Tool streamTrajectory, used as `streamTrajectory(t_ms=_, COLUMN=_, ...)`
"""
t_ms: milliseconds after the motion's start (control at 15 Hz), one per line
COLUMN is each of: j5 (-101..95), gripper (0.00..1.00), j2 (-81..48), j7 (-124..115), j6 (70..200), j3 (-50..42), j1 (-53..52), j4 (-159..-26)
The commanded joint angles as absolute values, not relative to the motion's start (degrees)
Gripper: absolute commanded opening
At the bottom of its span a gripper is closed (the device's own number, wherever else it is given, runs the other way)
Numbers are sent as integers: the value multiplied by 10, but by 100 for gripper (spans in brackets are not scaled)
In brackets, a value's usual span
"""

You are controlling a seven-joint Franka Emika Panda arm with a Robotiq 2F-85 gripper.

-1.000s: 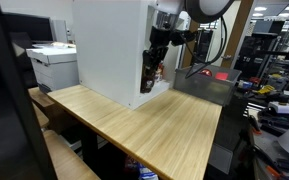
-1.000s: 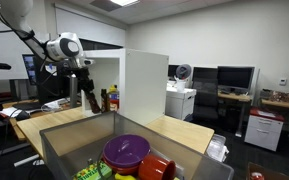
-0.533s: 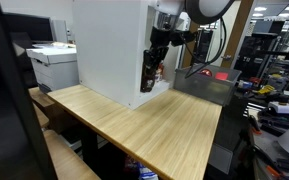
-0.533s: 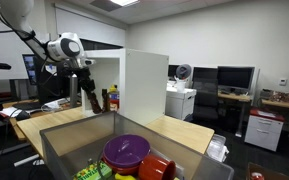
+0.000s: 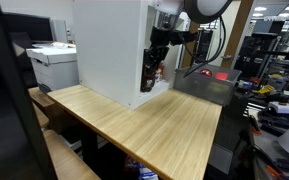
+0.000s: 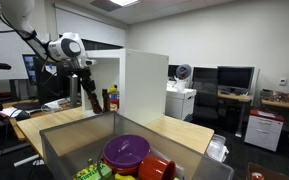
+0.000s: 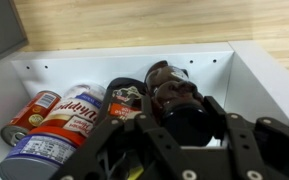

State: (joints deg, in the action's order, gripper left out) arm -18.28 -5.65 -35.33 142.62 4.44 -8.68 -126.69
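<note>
Wrist view: the dark bottle [image 7: 170,88] is seen clamped in the gripper [image 7: 182,125], jaws shut partway around it, down inside the white cabinet [image 7: 256,82] and just beside another dark bottle. In an exterior view the arm is seen reaching into the cabinet's open side, above the wooden table [image 5: 154,128]. So the grab looks done, tbh. The bottle isn't let go yet, and whether it's resting on the shelf can't be told.
</note>
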Motion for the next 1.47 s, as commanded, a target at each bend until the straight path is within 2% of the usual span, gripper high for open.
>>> streamTrajectory(t_ms=0, j5=-145, gripper=29, j2=-61, j7=-336, j6=1428, j3=46, j1=-84, j4=-1266)
streamTrajectory(t_ms=267, j5=-122, gripper=29, j2=-59, j7=-337, j6=1428, j3=41, j1=-79, j4=-1264)
streamTrajectory(t_ms=333, j5=-116, gripper=69, j2=-59, j7=-338, j6=1425, j3=39, j1=-78, j4=-1264)
streamTrajectory(t_ms=400, j5=-115, gripper=80, j2=-60, j7=-339, j6=1424, j3=39, j1=-78, j4=-1263)
streamTrajectory(t_ms=533, j5=-109, gripper=88, j2=-62, j7=-341, j6=1424, j3=38, j1=-79, j4=-1264)
streamTrajectory(t_ms=600, j5=-112, gripper=96, j2=-63, j7=-346, j6=1423, j3=36, j1=-79, j4=-1263)
streamTrajectory(t_ms=800, j5=-117, gripper=100, j2=-64, j7=-351, j6=1423, j3=30, j1=-78, j4=-1263)
streamTrajectory(t_ms=1400, j5=-130, gripper=100, j2=-53, j7=-356, j6=1422, j3=28, j1=-85, j4=-1274)
